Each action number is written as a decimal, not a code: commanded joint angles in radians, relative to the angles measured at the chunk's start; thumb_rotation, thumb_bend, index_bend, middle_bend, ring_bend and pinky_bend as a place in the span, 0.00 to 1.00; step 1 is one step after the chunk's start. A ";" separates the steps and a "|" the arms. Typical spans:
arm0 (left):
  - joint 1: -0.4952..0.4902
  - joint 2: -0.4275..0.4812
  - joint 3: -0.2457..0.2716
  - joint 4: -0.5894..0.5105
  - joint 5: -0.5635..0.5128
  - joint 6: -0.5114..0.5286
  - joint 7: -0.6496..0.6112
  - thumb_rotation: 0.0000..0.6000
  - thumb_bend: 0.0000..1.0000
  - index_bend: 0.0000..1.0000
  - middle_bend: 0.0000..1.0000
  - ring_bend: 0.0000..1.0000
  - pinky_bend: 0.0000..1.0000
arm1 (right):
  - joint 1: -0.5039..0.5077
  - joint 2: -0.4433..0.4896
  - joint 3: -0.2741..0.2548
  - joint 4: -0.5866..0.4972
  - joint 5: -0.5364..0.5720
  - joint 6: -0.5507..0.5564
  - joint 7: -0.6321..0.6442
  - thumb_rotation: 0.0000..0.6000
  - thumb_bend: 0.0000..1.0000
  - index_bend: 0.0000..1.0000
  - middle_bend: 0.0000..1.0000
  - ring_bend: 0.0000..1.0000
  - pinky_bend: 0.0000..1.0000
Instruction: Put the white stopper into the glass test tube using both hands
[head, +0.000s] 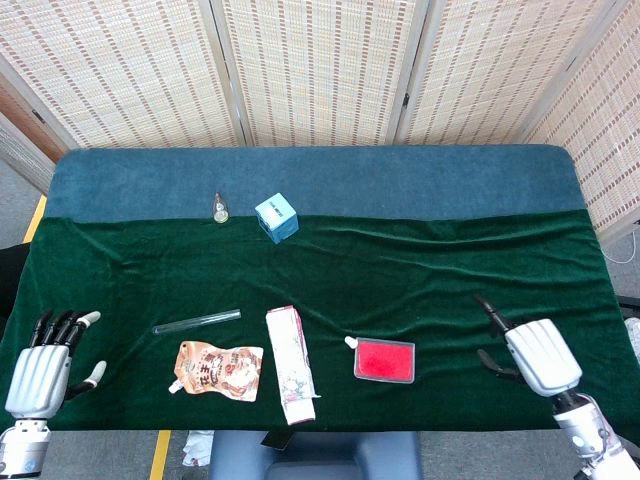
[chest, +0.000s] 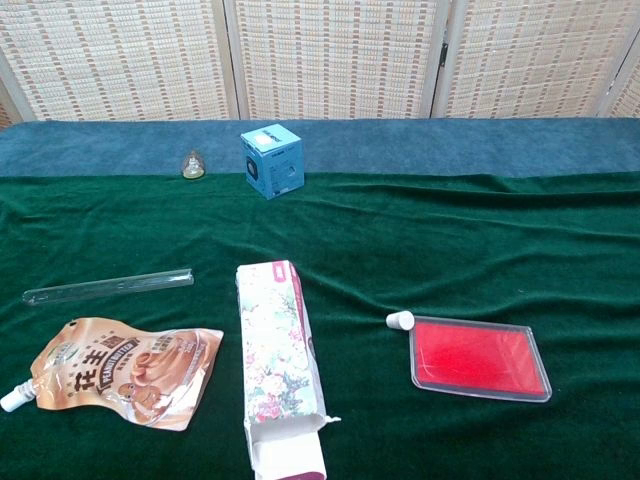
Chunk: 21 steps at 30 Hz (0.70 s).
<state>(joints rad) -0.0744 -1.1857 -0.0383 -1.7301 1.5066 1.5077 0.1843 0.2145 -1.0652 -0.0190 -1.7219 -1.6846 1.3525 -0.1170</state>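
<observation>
The small white stopper is lying on the dark green velvet cloth at centre-right of the chest view, touching the upper-left corner of the flat red plastic tray with a clear rim. The long clear glass test tube is lying on its side at the left, well apart from the stopper and just above the orange printed spout pouch. I judge the stopper light and easy to nudge away, so it is asking for a pinch across its sides from above; the tube looks thin, slippery, fragile and prone to rolling, so it is best taken around the middle, gently, with its open end left free. In the head view the left hand is hovering at the lower left with fingers spread and holding nothing; the right hand is hanging at the lower right, empty, fingers apart, pointing toward the tray. Counting: one stopper, one tube, one tray, one pouch, one long floral carton, one light blue cube box, one small glass bulb-like thing in the upper left, two hands.
</observation>
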 joint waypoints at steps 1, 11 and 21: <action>0.000 0.002 0.002 -0.002 0.002 0.000 0.000 1.00 0.34 0.22 0.22 0.14 0.00 | 0.103 -0.017 0.009 -0.050 -0.008 -0.165 -0.087 0.74 0.59 0.14 0.87 1.00 0.93; 0.004 0.004 0.007 0.005 -0.004 -0.003 -0.005 1.00 0.34 0.22 0.22 0.14 0.00 | 0.284 -0.087 0.035 -0.079 0.153 -0.514 -0.241 0.73 0.86 0.18 0.99 1.00 1.00; 0.000 -0.003 0.009 0.018 -0.009 -0.015 -0.011 1.00 0.34 0.22 0.22 0.14 0.00 | 0.409 -0.158 0.057 -0.077 0.342 -0.679 -0.377 0.73 0.86 0.19 0.99 1.00 1.00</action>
<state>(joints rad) -0.0744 -1.1882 -0.0289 -1.7122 1.4975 1.4925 0.1734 0.6003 -1.2036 0.0315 -1.7988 -1.3671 0.6948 -0.4722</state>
